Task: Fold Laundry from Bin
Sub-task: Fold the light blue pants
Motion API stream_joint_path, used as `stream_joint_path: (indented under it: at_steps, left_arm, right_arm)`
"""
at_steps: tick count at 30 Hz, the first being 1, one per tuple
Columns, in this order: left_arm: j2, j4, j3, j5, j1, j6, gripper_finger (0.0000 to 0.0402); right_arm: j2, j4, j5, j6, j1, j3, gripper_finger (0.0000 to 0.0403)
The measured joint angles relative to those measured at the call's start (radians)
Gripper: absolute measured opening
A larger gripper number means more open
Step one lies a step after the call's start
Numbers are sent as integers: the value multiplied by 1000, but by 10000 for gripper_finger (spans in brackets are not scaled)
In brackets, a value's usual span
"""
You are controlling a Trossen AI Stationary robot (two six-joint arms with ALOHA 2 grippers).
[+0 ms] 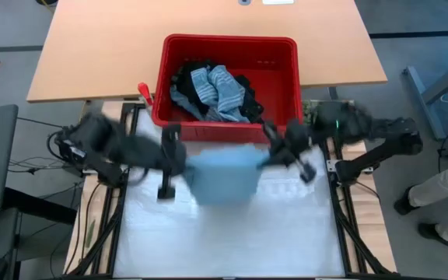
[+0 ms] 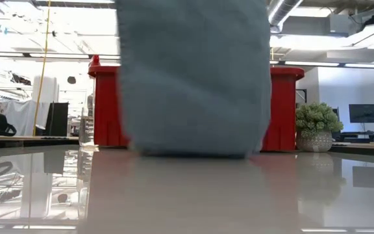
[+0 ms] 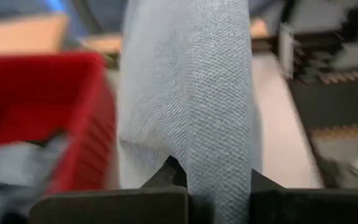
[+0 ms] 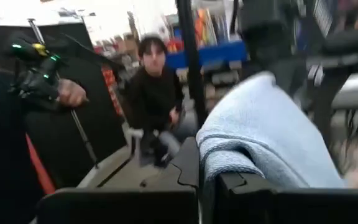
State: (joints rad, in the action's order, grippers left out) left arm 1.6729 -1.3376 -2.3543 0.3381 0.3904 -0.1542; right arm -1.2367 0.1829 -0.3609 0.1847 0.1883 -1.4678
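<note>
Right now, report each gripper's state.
Left gripper: shut on the light blue garment.
Right gripper: shut on the same garment.

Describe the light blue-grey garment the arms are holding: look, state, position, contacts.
The light blue-grey garment is a soft, finely woven cloth hanging in a loose sheet in front of the red bin. The left gripper and the right gripper are each shut on an upper corner. Its lower edge hangs clear of the white table.
</note>
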Motion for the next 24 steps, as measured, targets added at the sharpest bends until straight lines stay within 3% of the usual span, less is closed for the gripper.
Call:
stream_joint_path:
  at_steps: [3,6,10,12,17,24]
  left_arm:
    - [82,-34,2,-31,119,-128,2]
    - [181,7,1,-72,202,-219,2]
    - [327,13,0,-98,276,-337,2]
    - [395,54,2,-129,296,-363,2]
    - [458,150,2,-203,304,-377,2]
    - [445,68,2,-202,209,-310,2]
  right_arm:
    - [-3,-76,241,132,218,130,30]
    - [-39,-309,463,276,414,273,30]
    - [-150,-606,748,416,601,401,31]
    - [-223,-678,841,470,657,420,30]
    - [-333,-786,971,617,677,417,30]
    - [-310,-639,926,703,528,417,31]
